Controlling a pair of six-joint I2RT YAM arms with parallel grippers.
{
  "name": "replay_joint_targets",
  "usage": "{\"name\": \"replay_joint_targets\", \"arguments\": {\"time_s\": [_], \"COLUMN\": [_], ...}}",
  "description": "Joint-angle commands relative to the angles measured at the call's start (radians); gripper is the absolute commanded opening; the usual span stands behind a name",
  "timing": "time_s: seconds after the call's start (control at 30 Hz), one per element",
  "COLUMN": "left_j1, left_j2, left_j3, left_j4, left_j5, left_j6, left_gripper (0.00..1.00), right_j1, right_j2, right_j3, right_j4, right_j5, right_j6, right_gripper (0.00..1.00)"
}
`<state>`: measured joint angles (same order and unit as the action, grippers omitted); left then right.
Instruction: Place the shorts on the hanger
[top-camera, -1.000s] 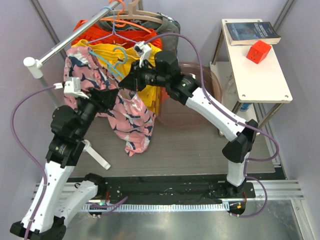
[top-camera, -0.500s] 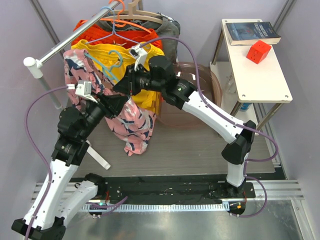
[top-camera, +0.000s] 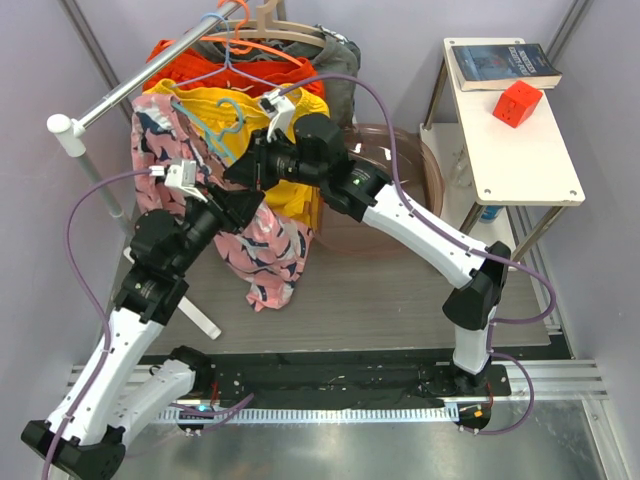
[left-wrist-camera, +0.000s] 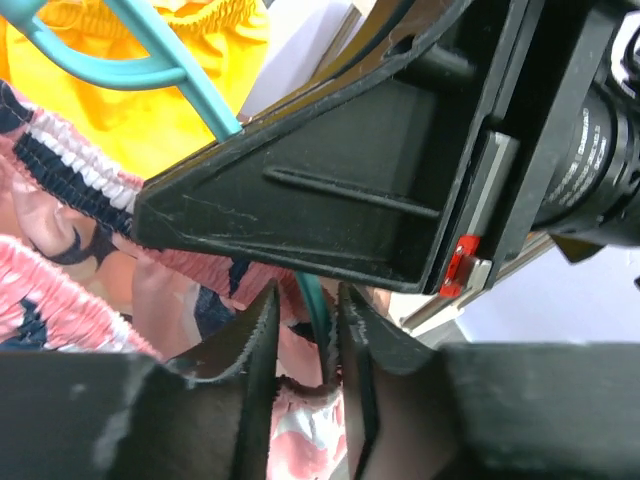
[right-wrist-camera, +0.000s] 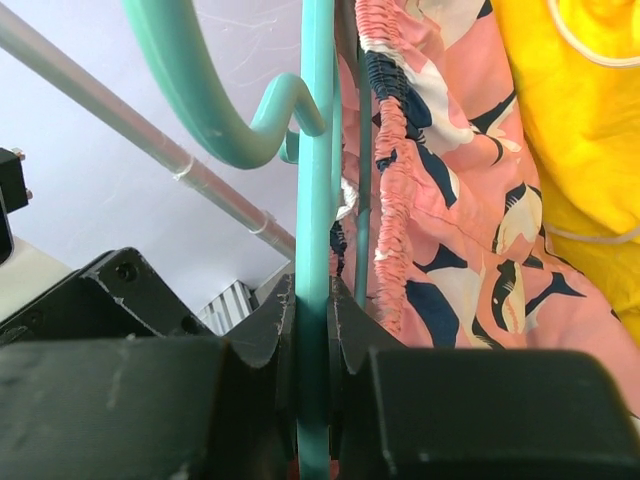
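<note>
Right wrist view: right gripper (right-wrist-camera: 313, 312) clamped on the straight bar of the hanger (right-wrist-camera: 316, 150), with the elastic waistband of the shorts (right-wrist-camera: 450, 230) just beside it. Left wrist view: left gripper (left-wrist-camera: 305, 335) narrow around a teal rod and pink fabric; whether it pinches them cannot be told. Top view shows the shorts hanging between both arms, in front of yellow shorts (top-camera: 195, 105)

Overhead, the right arm (top-camera: 400, 215) covers much of the hanger (top-camera: 238, 115) below its hook.
</note>
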<state>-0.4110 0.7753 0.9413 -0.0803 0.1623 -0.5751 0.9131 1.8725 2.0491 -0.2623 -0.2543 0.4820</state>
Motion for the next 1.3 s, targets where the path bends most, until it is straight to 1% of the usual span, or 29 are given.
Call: {"name": "replay_joint_targets", "arguments": {"time_s": [0.0,0.03,0.1,0.13,0.27,0.3,0.37,0.4,0.43,0.53,0.57,0.63,0.67,0.7,0.73,0.8,0.87,0.9,0.93,1.07,1.2,1.27], "left_j1": [-0.008,-0.008,-0.008,-0.006,-0.006,-0.006,-0.008,-0.008,-0.008,-0.006,-0.006,-0.006,-0.008,-0.006,-0.008,-0.008,-0.006,-0.008,-0.006,-0.008,-0.006,-0.006], "left_j2": [0.021,0.025,0.038,0.042,0.059,0.064,0.07,0.074,0.081,0.094,0.104,0.111,0.123,0.13,0.137,0.16,0.174,0.194,0.202,0.246,0.297,0.327], "left_j3": [-0.007,-0.006,0.007,0.011,0.031,0.039,0.045,0.05,0.054,0.062,0.073,0.079,0.086,0.088,0.094,0.109,0.126,0.146,0.157,0.195,0.237,0.261], "left_j4": [0.065,0.07,0.076,0.076,0.103,0.106,0.112,0.117,0.132,0.166,0.18,0.206,0.23,0.249,0.261,0.307,0.329,0.342,0.343,0.378,0.393,0.415], "left_j5": [-0.058,-0.061,-0.064,-0.067,-0.087,-0.096,-0.122,-0.13,-0.136,-0.156,-0.184,-0.198,-0.205,-0.217,-0.222,-0.228,-0.231,-0.23,-0.242,-0.273,-0.303,-0.317], "left_j6": [-0.06,-0.066,-0.095,-0.107,-0.155,-0.166,-0.193,-0.2,-0.207,-0.216,-0.223,-0.221,-0.22,-0.216,-0.213,-0.203,-0.203,-0.198,-0.2,-0.192,-0.2,-0.201], "left_gripper": [0.24,0.15,0.03,0.0,0.0,0.0,0.0,0.0,0.0,0.0,0.0,0.0,0.0,0.0,0.0,0.0,0.0,0.0,0.0,0.0,0.0,0.0], "right_j1": [0.009,0.009,0.009,0.01,0.01,0.01,0.01,0.01,0.01,0.009,0.009,0.006,-0.003,-0.006,-0.014,-0.043,-0.065,-0.088,-0.097,-0.143,-0.152,-0.154], "right_j2": [-0.047,-0.047,-0.05,-0.049,-0.049,-0.047,-0.05,-0.049,-0.052,-0.056,-0.058,-0.062,-0.071,-0.076,-0.082,-0.102,-0.116,-0.133,-0.141,-0.199,-0.259,-0.283], "right_j3": [0.026,0.025,0.023,0.023,0.026,0.028,0.028,0.029,0.031,0.04,0.043,0.049,0.052,0.055,0.059,0.069,0.074,0.071,0.069,0.005,-0.056,-0.076], "right_j4": [0.124,0.123,0.123,0.123,0.124,0.124,0.124,0.126,0.127,0.13,0.13,0.13,0.132,0.132,0.133,0.133,0.133,0.133,0.118,0.095,0.095,0.1], "right_j5": [0.026,0.026,0.021,0.018,0.018,0.017,0.02,0.02,0.024,0.035,0.038,0.052,0.088,0.108,0.13,0.191,0.226,0.283,0.3,0.337,0.395,0.45], "right_j6": [0.024,0.023,0.018,0.01,-0.009,-0.019,-0.042,-0.046,-0.051,-0.077,-0.085,-0.106,-0.108,-0.111,-0.114,-0.129,-0.147,-0.155,-0.187,-0.259,-0.344,-0.381], "right_gripper": [0.01,0.01,0.01,0.01,0.01,0.1,0.19,0.32,0.39,0.57,0.61,0.73,0.8,0.92,0.96,1.0,1.0,1.0,1.0,1.0,1.0,1.0]}}
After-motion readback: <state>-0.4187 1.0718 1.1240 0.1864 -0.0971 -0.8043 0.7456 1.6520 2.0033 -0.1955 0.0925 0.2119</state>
